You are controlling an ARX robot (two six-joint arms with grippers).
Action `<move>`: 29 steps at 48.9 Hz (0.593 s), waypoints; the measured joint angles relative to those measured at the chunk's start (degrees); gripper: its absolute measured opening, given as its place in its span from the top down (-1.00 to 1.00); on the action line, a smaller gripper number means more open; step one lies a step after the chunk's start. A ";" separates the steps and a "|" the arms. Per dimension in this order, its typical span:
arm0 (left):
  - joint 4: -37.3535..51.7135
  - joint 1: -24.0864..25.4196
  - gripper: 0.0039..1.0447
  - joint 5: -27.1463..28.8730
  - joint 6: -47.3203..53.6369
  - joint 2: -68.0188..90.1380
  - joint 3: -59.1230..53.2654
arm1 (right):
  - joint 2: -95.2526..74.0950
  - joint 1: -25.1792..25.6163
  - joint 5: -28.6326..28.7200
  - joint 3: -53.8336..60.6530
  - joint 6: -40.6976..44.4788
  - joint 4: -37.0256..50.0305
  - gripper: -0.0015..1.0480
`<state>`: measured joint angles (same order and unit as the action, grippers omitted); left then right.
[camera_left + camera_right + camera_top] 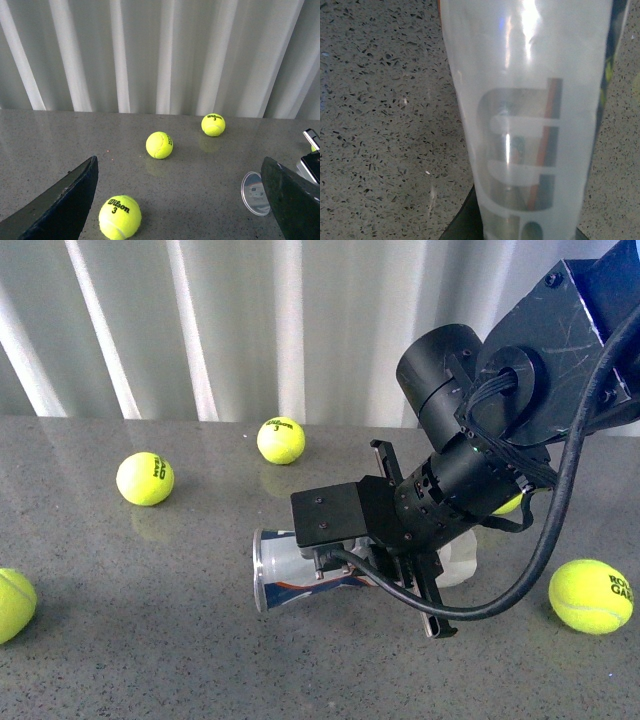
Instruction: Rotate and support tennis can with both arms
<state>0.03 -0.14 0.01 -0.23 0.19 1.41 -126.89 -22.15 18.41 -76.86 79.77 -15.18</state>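
Low centre of the front view: can [290,575] held on its side just above the table [150,660], silver rim toward the left edge, blue-and-red label on white, too blurred to read. Straddling it from above, right claw [405,565].

Up close from the right wrist: fingers [462,225] hard against both flanks of the clear tube, clamped on it. Big grey letter shape with red edging across the plastic, not legible as a word.

Over to the left wrist view: left claw [179,167] spread wide, holding nothing, well apart from the can at lower right.

Scattered balls [120,217] all round: "Wilson 3" on the nearest in the left wrist view, "3" under a logo on the far one, "ROL" over "GAR" on the one at the front view's right edge.
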 joint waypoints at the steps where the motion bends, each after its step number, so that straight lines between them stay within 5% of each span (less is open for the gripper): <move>1: 0.00 0.00 -0.88 0.00 0.00 0.00 0.00 | 0.09 0.02 0.17 0.35 -0.07 0.07 0.74; 14: 0.00 0.00 -0.88 0.00 0.00 0.00 0.00 | 0.13 0.04 1.57 2.08 -3.19 -0.11 0.08; 29: 0.00 0.00 -0.88 0.00 0.00 0.00 0.00 | 0.90 0.96 3.58 3.89 -8.09 -0.22 -0.91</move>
<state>0.03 -0.14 0.01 -0.23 0.19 1.41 -125.99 -21.19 22.00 -72.97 71.68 -15.40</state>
